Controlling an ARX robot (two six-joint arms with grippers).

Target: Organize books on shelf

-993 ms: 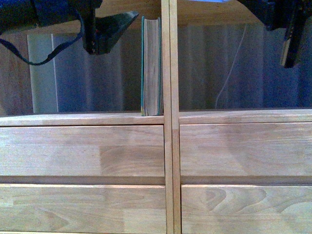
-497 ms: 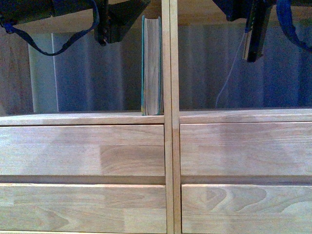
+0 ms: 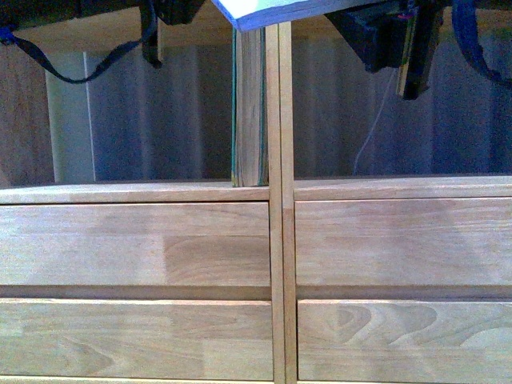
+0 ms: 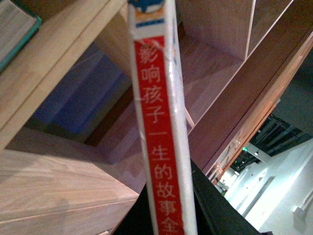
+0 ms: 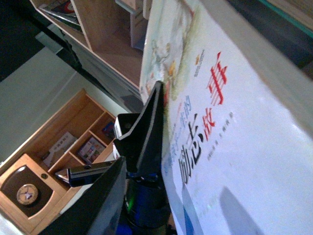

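The teal hardback [image 3: 250,112] stands upright in the shelf's [image 3: 136,194] left compartment, against the centre divider [image 3: 280,120]. The white paperback [image 3: 268,10] shows only as a pale edge at the top, above the divider. In the left wrist view its red spine [image 4: 159,127] with white characters runs up from my left gripper [image 4: 168,218], which is shut on it. The right wrist view shows its white cover [image 5: 234,122] with red and dark print, the left arm's black finger [image 5: 146,129] pressed on it. My right gripper [image 3: 396,44] is open beside the cover, one finger [image 5: 98,200] showing.
Plain drawer fronts [image 3: 136,244] fill the shelf below the open compartments. A white cable [image 3: 376,120] hangs behind the right compartment. A darker brown cabinet [image 4: 254,98] stands past the shelf. Another unit with books and a clock [image 5: 29,193] lies behind my left arm.
The paperback's edge has come into the front view at the top centre. The left gripper has risen partly out of that view, and the right gripper has moved left toward the divider.
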